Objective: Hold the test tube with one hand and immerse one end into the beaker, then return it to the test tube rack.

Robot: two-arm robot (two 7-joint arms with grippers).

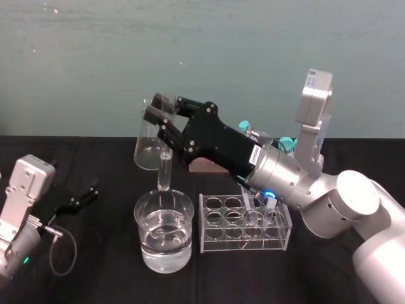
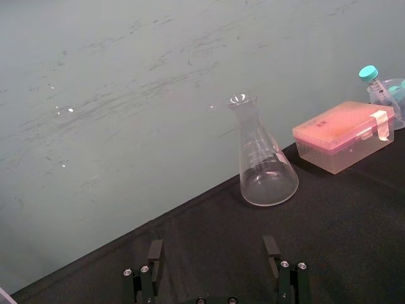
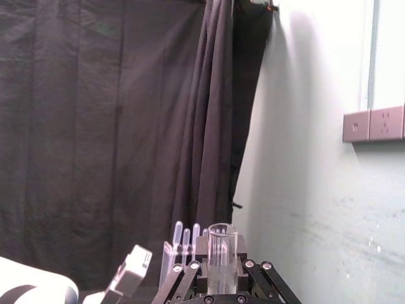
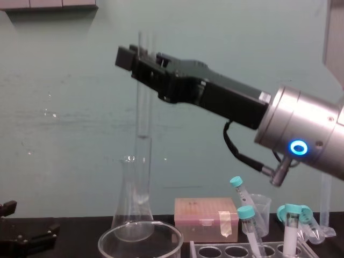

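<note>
Right pincer clamps the test tube upright over the beaker (tip indistinct); left pincer parked wide.

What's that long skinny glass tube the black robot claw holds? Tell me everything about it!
The long, slim, clear glass test tube has no cap and an open top. It stands upright, pinched near its top by the right arm's black two-fingered gripper, shut on it. Its lower end hangs over the wide, clear glass beaker of clear liquid, about at the rim, seemingly not yet in the liquid. Nothing else touches it; the open left gripper sits apart.
</note>
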